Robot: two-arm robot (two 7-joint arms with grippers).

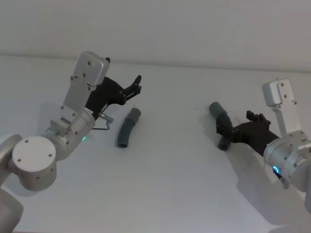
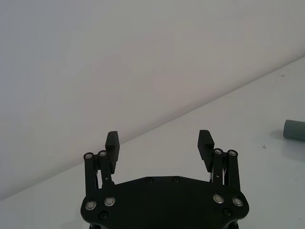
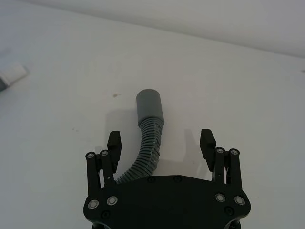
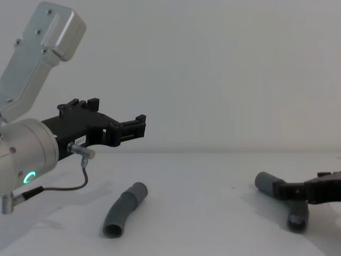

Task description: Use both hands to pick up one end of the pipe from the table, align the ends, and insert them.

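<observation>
Two dark-grey bent pipe pieces lie on the white table (image 1: pixel 170 184). The left piece (image 1: pixel 127 127) (image 4: pixel 123 209) lies free, its open mouth toward me. My left gripper (image 1: pixel 136 85) (image 2: pixel 159 143) (image 4: pixel 139 128) hovers open above and behind it, holding nothing; one grey end (image 2: pixel 295 130) shows off to the side. The right piece (image 1: pixel 216 110) (image 3: pixel 150 109) (image 4: pixel 266 183) has a ribbed bend. My right gripper (image 1: pixel 233 125) (image 3: pixel 160 143) (image 4: pixel 301 186) is low at the table and open, straddling that bend, which runs close to one finger (image 3: pixel 113 145).
A plain white wall (image 1: pixel 155 24) rises behind the table's far edge. A small white-tipped object (image 3: pixel 13 74) lies farther off on the table in the right wrist view. Bare table spans the gap between the two pieces (image 1: pixel 175 131).
</observation>
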